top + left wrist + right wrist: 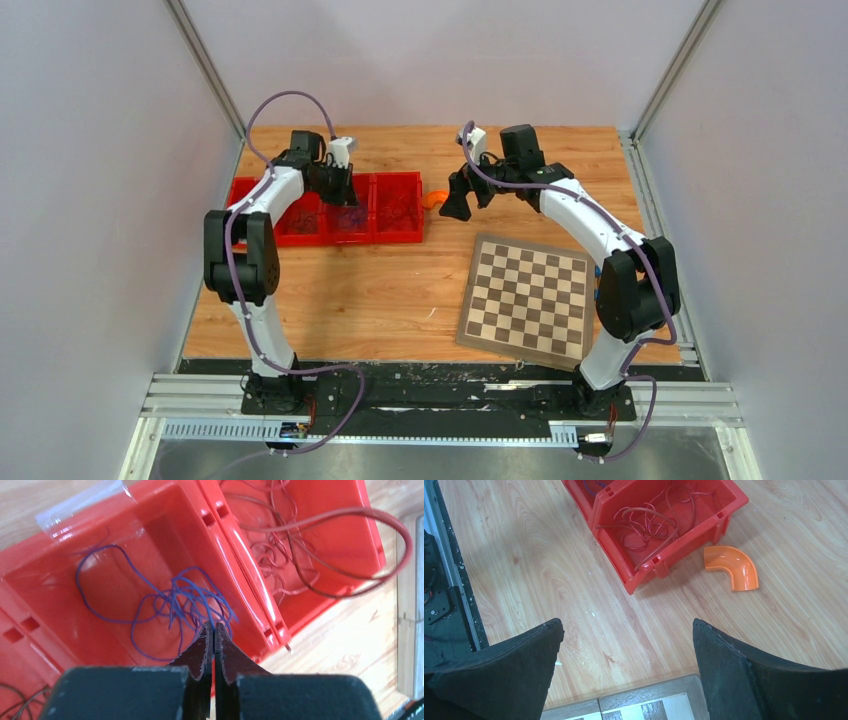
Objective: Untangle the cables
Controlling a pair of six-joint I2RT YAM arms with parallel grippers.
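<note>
Four red bins (400, 178) stand in a row at the back left. The second bin (60, 580) from the right holds a curly tangle of blue cables (185, 595). My left gripper (213, 626) is above this bin (345, 195), jaws shut, with a blue strand pinched at the tips. The right bin (684, 547) holds reddish-brown cables (649, 522), also seen in the left wrist view (280, 545); one loop (395, 530) hangs over its rim. Dark cables (20, 695) show in the bin left of the blue cables. My right gripper (629, 630) is wide open and empty above the table (457, 208), right of the bins.
An orange pipe elbow (734, 567) lies on the wood just right of the bins (433, 199). A chessboard (527, 298) lies under the right arm, its edge below my right gripper (644, 707). A strip of clear tape is stuck on the blue cables' bin, at its far edge.
</note>
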